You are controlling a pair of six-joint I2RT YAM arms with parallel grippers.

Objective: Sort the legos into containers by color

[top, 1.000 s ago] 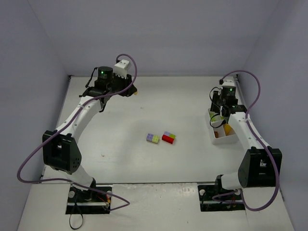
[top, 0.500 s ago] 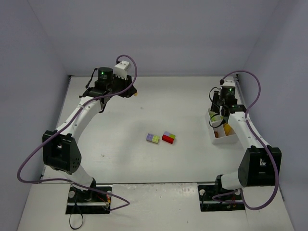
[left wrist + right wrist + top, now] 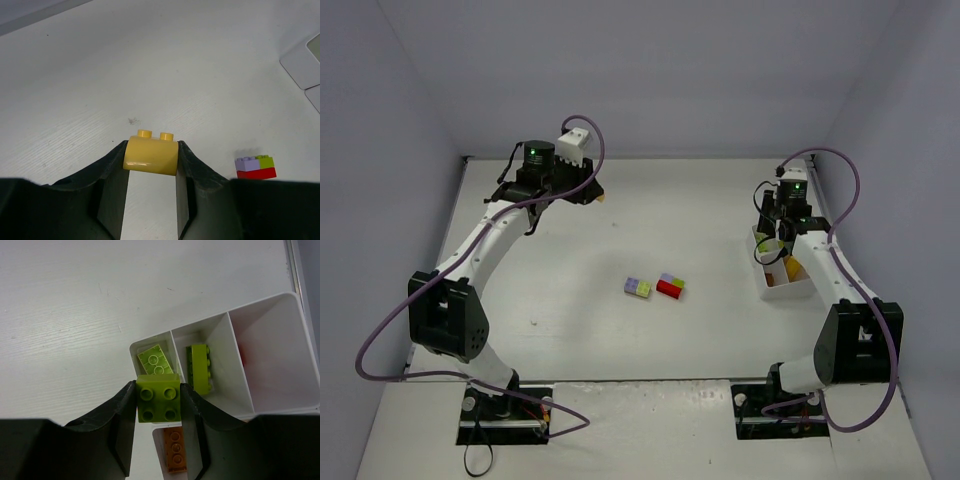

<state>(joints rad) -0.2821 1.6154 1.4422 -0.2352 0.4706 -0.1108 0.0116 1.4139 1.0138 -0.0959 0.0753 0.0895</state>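
Two grippers each clamp a single brick. The left gripper (image 3: 151, 167), out over the far left of the table (image 3: 570, 260), has its jaws pressed against a yellow brick (image 3: 151, 156) with the studs up. The right gripper (image 3: 158, 407) pinches a lime green brick (image 3: 158, 404) above the white tray (image 3: 280, 305), over the corner where two more lime bricks (image 3: 156, 360) lie (one compartment or two, I cannot tell). An orange brick (image 3: 175, 452) lies in the neighbouring compartment. Mid-table, well apart from both arms, a lavender-and-lime cluster (image 3: 638, 288) sits just beside a red cluster (image 3: 670, 287)
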